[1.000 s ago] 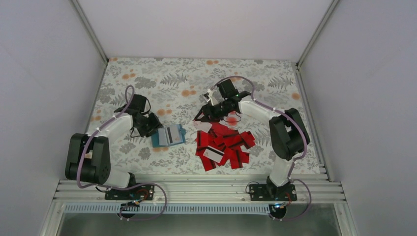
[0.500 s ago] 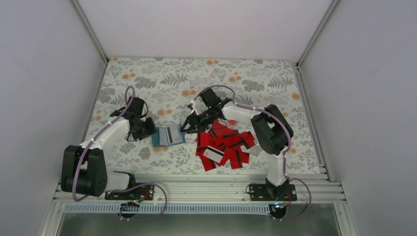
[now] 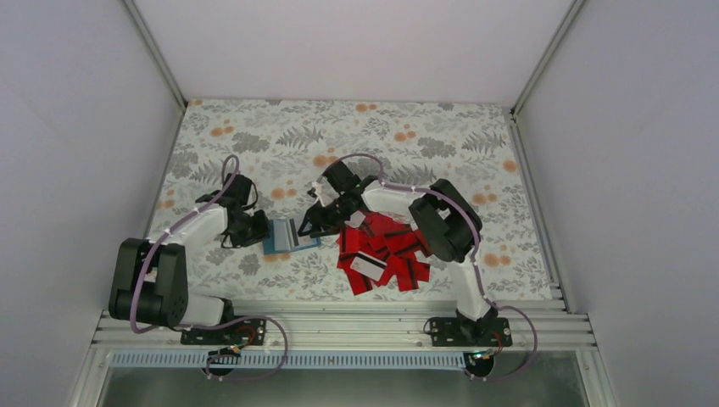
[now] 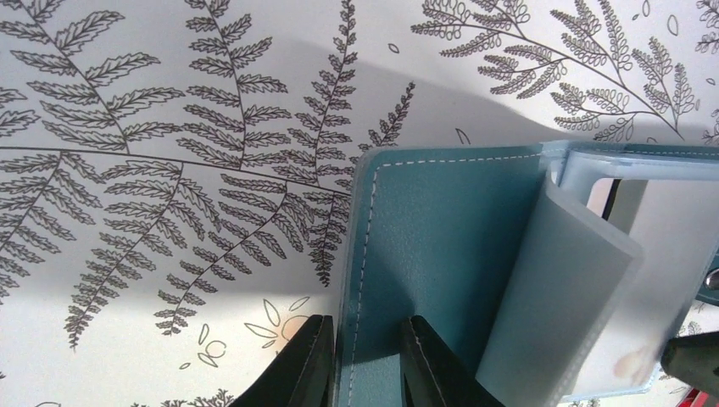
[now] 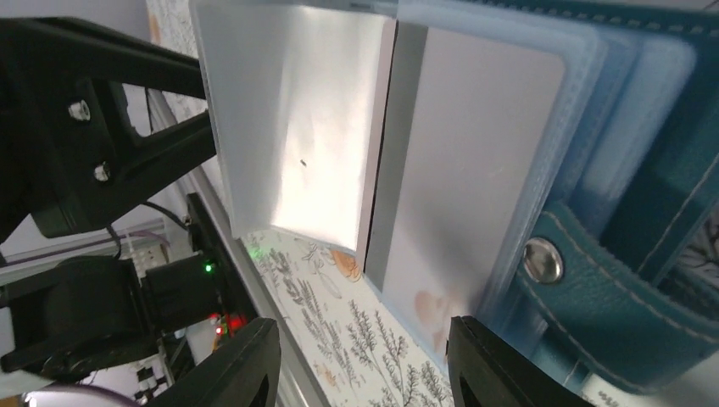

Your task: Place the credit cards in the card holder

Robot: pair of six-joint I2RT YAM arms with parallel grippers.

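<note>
Card holder (image 4: 424,246): grained matt leather, frosted plastic pockets (image 4: 560,288).

Holder (image 3: 291,236): one; snap (image 5: 543,260) on it, one. Cards (image 3: 392,248): one overlapping heap, red, well over ten, exact count not readable; white face (image 3: 366,264) at heap's near side, at least one. Arms (image 3: 199,222): two.

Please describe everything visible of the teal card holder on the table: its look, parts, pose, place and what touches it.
The small teal-blue, leather-like folding card holder lies open on the fern-printed tablecloth, left of the pile of red cards. White stitching runs along its cover edge. Clear plastic pockets curl upward from its inside, and a teal strap carries a round metal snap. The left gripper straddles its outer edge, one fingertip over the cover; whether it clamps is unclear.
</note>
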